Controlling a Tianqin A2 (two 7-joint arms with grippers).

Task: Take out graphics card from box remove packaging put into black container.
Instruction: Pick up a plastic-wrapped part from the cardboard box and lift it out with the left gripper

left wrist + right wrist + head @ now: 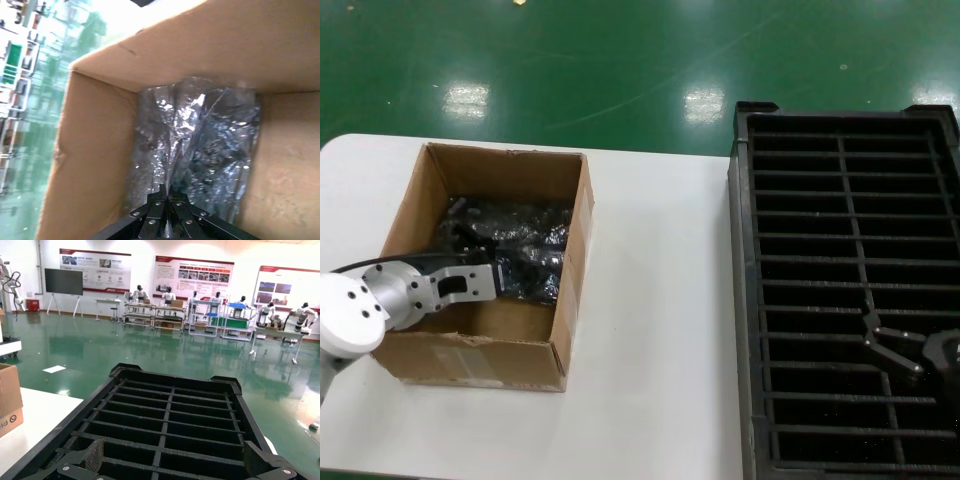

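Observation:
The brown cardboard box (470, 358) stands on the left of the white table. Inside it lies the crinkled, shiny grey packaging (525, 232). The graphics card is hidden under that film. My left gripper (520, 272) reaches down into the box from the near left side. In the left wrist view the left gripper (169, 189) is shut, pinching a raised fold of the packaging (210, 145) between the box walls (95, 150). My right gripper (882, 342) hangs open over the near part of the black container (744, 250), its pads (93, 455) wide apart above the slots (170, 405).
A bare strip of white table (655, 330) lies between the box and the container. The container's far end reaches past the table's back edge. Green floor (620, 70) lies beyond.

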